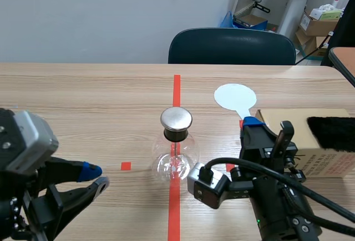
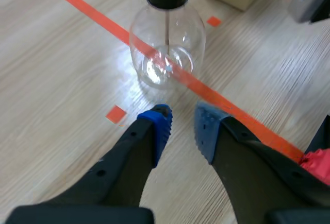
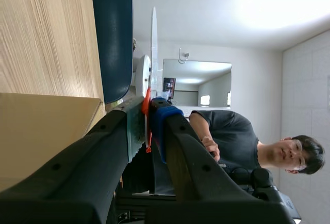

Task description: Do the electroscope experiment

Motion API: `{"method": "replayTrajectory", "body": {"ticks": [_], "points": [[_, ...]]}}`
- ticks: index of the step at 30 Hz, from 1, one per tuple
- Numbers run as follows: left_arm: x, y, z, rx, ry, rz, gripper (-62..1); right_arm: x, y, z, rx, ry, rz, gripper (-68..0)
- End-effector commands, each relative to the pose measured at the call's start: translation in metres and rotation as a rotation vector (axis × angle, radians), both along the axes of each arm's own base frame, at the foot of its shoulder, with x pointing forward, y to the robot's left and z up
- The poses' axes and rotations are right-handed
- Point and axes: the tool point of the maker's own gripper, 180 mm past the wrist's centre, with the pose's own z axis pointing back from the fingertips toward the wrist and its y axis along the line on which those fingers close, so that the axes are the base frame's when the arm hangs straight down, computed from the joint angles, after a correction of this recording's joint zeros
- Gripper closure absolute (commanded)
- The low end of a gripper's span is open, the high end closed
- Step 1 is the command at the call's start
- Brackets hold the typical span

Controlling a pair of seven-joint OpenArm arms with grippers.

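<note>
The flask (image 1: 175,162) is stood on the bench (image 1: 83,102) on the middle tape line, between the two arms, and is closed by a black stopper (image 1: 176,134) topped with a metal disc (image 1: 176,118). It is judged to be thin glass: light, slippery, easily tipped and breakable, so it is best left standing and met only at the disc. The white paddle (image 1: 236,96) is pinched by its stem in the right jaws, its round blade near the flask and the box (image 1: 299,141), on which black fur (image 1: 331,132) is laid. The paddle is judged thin, light and somewhat bendable; the stem is the place for a hold, with the blade left untouched. The left jaws are slightly spread on nothing, well above the bench near the flask.
</note>
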Motion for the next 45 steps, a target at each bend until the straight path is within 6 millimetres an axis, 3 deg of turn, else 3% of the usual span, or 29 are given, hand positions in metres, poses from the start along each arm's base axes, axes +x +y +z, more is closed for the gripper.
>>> {"method": "replayTrajectory", "body": {"ticks": [1,17,31,45], "points": [[0.007,-0.007,0.003,-0.03,-0.015,0.011,-12.4,0.005,-0.004,0.014,0.009,-0.051,-0.007,-0.9],[0.049,0.006,-0.043,0.021,-0.008,0.111,-11.4,-0.006,-0.003,0.011,0.027,-0.045,-0.013,-0.9],[0.063,0.006,-0.076,0.08,0.026,0.109,-11.4,-0.007,-0.001,0.012,0.034,-0.049,-0.012,-0.9],[0.06,-0.007,-0.082,0.081,0.033,0.064,-11.4,-0.007,-0.001,0.012,0.037,-0.049,-0.013,-0.8]]}}
